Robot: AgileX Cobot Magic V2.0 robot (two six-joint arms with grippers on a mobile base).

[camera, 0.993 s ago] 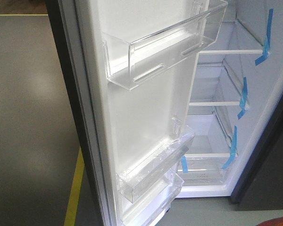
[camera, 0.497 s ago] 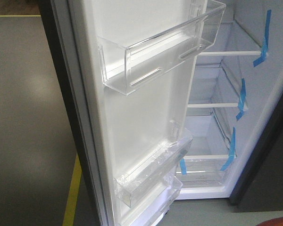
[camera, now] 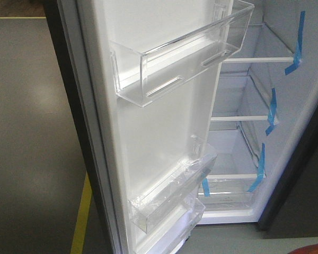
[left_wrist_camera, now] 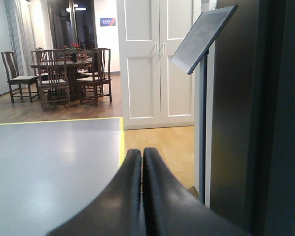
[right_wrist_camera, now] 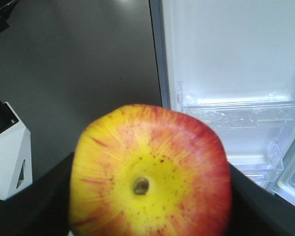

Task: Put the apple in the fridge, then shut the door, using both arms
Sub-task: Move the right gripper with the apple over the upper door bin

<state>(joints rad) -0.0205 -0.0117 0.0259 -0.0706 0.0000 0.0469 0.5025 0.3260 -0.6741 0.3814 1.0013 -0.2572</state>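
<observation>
Grey floor, white-lined fridge, apple in right tool.

Front view: apple shows only as a red sliver, cut by the bottom edge. door cropped top and bottom, and it covers the left of the fridge interior. Right wrist: apple's lower part is off frame and it hides the right hand fingertips.

Smooth-skinned apple, clear glossy plastic bins, smooth white door.
</observation>
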